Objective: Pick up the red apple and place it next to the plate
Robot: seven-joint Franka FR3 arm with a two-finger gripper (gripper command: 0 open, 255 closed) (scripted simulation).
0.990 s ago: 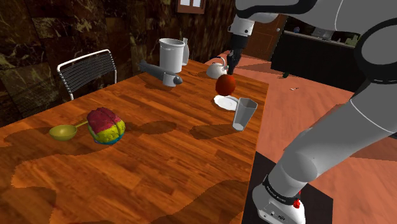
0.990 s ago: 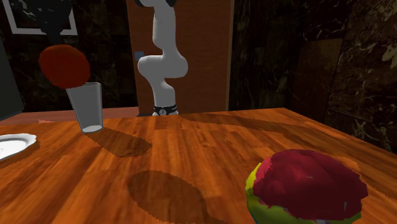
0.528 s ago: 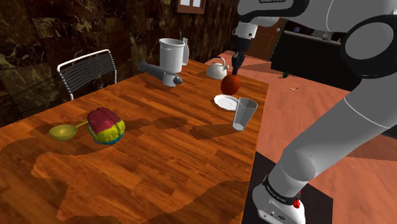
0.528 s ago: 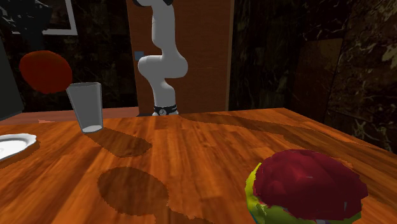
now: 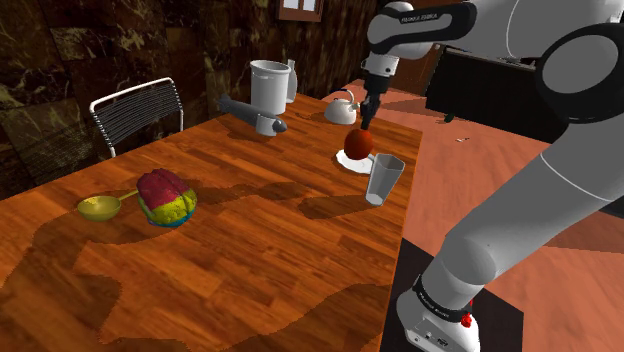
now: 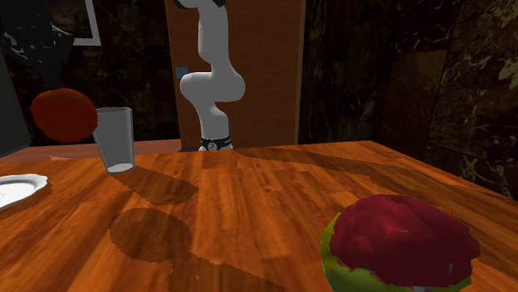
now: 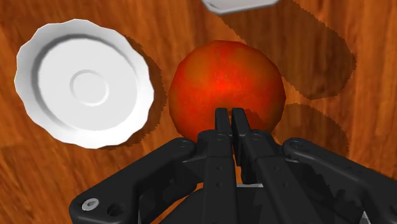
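- The red apple (image 5: 359, 144) hangs in the air, clear of the wooden surface (image 5: 250, 235), with the black tool (image 5: 365, 124) at its top.
- From the wrist, the tool (image 7: 229, 113) has its two fingers drawn close with a thin slit between them, tips pinched on the apple (image 7: 226, 83). The fruit is round, smooth and orange-red, with a brighter patch in its middle.
- The plate (image 7: 84, 83) lies just beside the apple, over bare planks. It is white and round, with a scalloped rim and a shallow ringed well, and nothing lies on it.
- In the second exterior view the apple (image 6: 64, 114) floats beside the glass (image 6: 114, 139) and above the plate (image 6: 15, 189). A round shadow (image 6: 149, 235) lies on the surface (image 6: 290, 191).
- The glass (image 5: 383, 180) is a clear, tapered, empty tumbler. It stands upright just beside the plate (image 5: 345, 162), on the stand's side.
- Beyond the plate stands a pale kettle (image 5: 340, 108) with a dark handle.
- Further towards the shoulder view's left, a tall grey canister (image 5: 268, 86) stands upright, and a dark cylinder (image 5: 248, 109) with a silvery end lies in front of it.
- Well apart, a lumpy red and yellow-green object (image 5: 167, 197) sits next to a yellow spoon (image 5: 99, 207).
- A wire-backed chair (image 5: 137, 112) stands behind the surface.
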